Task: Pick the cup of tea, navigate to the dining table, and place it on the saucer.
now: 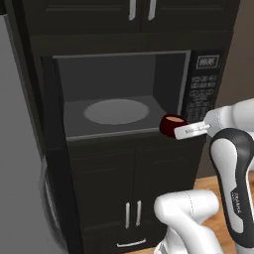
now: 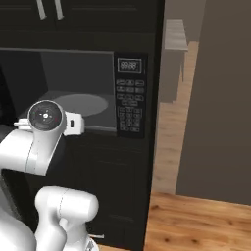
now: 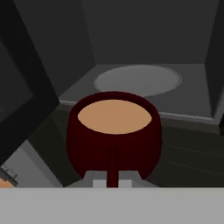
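The cup of tea [image 1: 171,125] is a small maroon cup filled with light brown liquid. It hangs in the air just outside the open microwave's front right corner. My gripper [image 1: 189,130] reaches it from the right and is shut on its side handle. In the hand view the cup [image 3: 113,138] is upright and close, with its handle [image 3: 113,164] running down between my fingertips. The dining table and the saucer are out of view.
The open microwave [image 1: 119,94] has a round grey turntable [image 1: 116,111] inside and a keypad [image 1: 202,89] on its right. Dark cabinets [image 1: 131,213] stand below and above it. A wooden floor [image 2: 196,220] and a grey-brown wall [image 2: 215,98] lie to the right.
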{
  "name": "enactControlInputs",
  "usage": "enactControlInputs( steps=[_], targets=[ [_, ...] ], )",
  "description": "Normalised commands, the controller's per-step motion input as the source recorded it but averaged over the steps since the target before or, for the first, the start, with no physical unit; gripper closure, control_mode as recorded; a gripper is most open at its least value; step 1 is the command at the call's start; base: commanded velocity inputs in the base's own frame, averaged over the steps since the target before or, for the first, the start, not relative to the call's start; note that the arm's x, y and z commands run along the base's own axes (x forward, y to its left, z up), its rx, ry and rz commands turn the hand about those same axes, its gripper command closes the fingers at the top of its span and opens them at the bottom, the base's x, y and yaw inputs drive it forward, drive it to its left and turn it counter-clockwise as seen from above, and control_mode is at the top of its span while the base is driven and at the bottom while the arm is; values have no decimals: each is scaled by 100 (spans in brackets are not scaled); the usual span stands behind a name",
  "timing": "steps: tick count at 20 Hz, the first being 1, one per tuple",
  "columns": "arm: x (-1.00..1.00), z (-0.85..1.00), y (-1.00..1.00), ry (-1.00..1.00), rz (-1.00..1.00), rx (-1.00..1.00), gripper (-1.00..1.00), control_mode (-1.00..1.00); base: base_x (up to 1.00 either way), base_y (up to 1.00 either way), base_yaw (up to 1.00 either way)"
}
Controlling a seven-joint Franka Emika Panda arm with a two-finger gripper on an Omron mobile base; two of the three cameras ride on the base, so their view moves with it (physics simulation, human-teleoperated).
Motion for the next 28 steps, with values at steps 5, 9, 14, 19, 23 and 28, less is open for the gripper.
enactControlInputs(
  steps=[5, 9, 14, 19, 23, 28],
  targets=[
    [0, 0, 0, 0, 0, 0, 100, 100, -100, 0, -9],
    [0, 0, 0, 0, 0, 0, 100, 100, -83, -25, -29],
    [0, 0, 0, 0, 0, 0, 100, 100, -53, -58, -61],
    [0, 0, 0, 0, 0, 0, 100, 100, -54, -30, -50],
    [0, 0, 0, 0, 0, 0, 100, 100, -30, 0, 17],
    [0, 0, 0, 0, 0, 0, 100, 100, -47, -27, 42]
  ],
)
